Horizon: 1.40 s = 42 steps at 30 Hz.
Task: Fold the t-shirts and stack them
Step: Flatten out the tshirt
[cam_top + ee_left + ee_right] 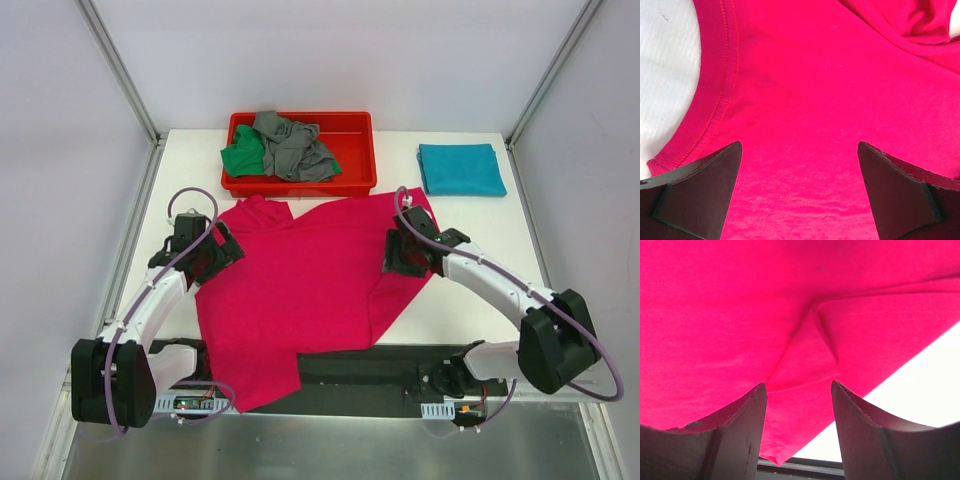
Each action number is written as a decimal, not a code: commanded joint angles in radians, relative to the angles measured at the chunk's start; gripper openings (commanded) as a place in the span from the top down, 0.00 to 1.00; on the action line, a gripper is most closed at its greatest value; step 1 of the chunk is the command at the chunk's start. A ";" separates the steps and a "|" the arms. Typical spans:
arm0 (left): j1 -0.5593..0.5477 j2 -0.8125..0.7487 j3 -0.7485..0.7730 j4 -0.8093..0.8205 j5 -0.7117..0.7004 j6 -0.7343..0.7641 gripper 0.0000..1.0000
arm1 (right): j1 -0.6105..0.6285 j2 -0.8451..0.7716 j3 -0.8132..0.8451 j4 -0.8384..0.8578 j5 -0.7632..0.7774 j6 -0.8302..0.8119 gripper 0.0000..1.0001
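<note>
Handling magenta tee [300, 290], spread mid-table [470, 230] w/ right flap lapped inward. Soft, light, limp; likely to sag & bunch, so best pinched at hem or fold edge, not mid-panel. Note left claw [800, 150] gaping wide over stitched neckline at left, holding nothing. Note right claw [799, 387] partly parted above puckered fold, no grip seen. Open room to right; red tray [350, 125] w/ green tee [242, 157] & grey tee [292, 148] just behind, teal tee [460, 168] folded back right.
</note>
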 commanded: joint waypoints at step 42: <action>-0.004 0.106 0.012 0.018 -0.021 -0.005 0.01 | -0.124 -0.328 -0.190 -0.665 0.392 0.287 0.98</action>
